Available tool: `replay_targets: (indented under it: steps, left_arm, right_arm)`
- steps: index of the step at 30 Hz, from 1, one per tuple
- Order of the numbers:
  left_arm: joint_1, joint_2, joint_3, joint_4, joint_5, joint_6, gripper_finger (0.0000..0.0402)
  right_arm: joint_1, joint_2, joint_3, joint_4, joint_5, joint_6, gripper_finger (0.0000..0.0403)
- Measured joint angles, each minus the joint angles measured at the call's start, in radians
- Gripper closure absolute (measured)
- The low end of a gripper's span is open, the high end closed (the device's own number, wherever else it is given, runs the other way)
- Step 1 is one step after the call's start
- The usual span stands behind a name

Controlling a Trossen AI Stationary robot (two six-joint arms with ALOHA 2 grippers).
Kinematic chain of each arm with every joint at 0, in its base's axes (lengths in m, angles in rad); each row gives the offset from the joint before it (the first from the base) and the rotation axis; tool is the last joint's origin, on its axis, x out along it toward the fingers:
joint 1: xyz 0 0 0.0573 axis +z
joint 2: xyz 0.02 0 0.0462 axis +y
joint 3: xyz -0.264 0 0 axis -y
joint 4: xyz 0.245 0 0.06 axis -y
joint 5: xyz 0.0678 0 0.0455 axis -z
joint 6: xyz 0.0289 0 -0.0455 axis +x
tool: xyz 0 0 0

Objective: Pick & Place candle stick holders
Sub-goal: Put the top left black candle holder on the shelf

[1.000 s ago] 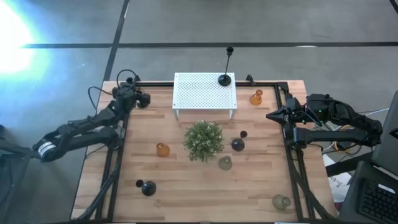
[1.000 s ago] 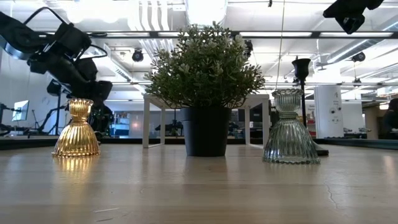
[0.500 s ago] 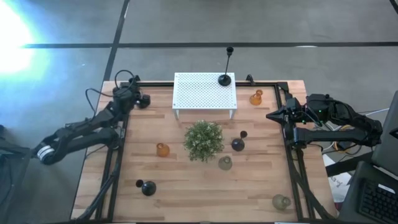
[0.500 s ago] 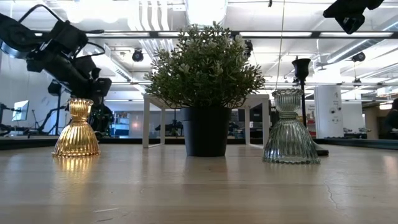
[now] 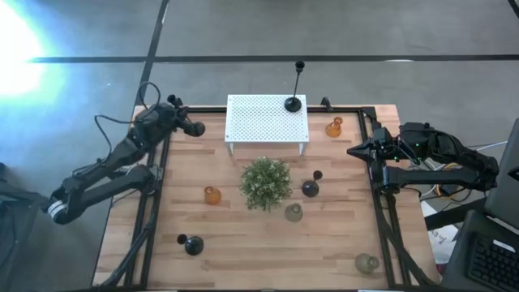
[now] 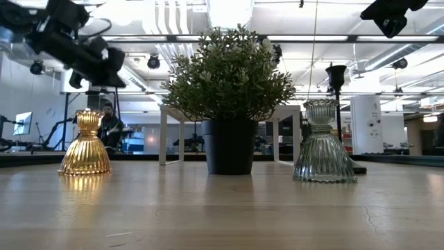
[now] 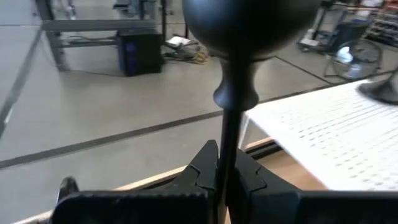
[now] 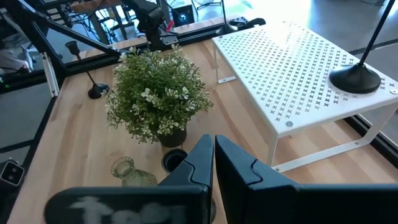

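Observation:
My left gripper (image 5: 180,122) is at the table's far left corner, above the table, shut on a black thin-stemmed candle stick holder (image 7: 229,124) whose round end (image 5: 195,128) points toward the white stand. The arm shows high up in the low view (image 6: 83,52). My right gripper (image 5: 351,150) is shut and empty at the table's right edge. Another tall black stem (image 5: 295,89) stands by its round base on the white stand (image 5: 259,122). Amber (image 5: 212,195) (image 5: 334,126), black (image 5: 310,188) (image 5: 193,245) and clear (image 5: 293,212) (image 5: 366,263) holders stand on the table. My left gripper pinches the holder's thin stem (image 7: 225,163) between its two fingers. The stem runs straight out past the fingertips to a small knob and the round end (image 7: 249,25). The holder is lifted clear of the table.
A bushy green plant (image 5: 266,182) in a dark pot stands mid-table, just near of the white stand. A black rail frame (image 5: 381,203) runs along the table's left, right and far edges. In the low view the amber holder (image 6: 84,144) and a clear one (image 6: 323,142) flank the plant.
My left gripper has risen and gone a little toward the white stand, now shut on the black stem. The holder's round end has moved with it toward the table's right.

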Motion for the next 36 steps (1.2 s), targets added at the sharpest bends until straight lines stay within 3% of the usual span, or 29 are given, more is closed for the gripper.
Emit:
replay_targets:
  steps: [10, 18, 25, 36]
  left_arm:
    - [-0.039, 0.003, 0.268, -0.260, 0.080, 0.022, 0.0390]
    - [-0.092, 0.046, 0.420, -0.279, 0.179, 0.026, 0.0390]
    - [-0.185, 0.157, 0.525, -0.279, 0.190, 0.031, 0.0390]
    - [-0.316, 0.427, 0.687, -0.279, -0.023, 0.092, 0.0390]
  right_arm:
    - [0.000, 0.000, 0.000, 0.000, 0.000, 0.000, 0.0390]
    - [0.000, 0.000, 0.000, 0.000, 0.000, 0.002, 0.0390]
    - [0.000, 0.000, 0.000, 0.000, 0.000, 0.000, 0.0390]
    - [0.000, 0.000, 0.000, 0.000, -0.001, 0.000, 0.0390]
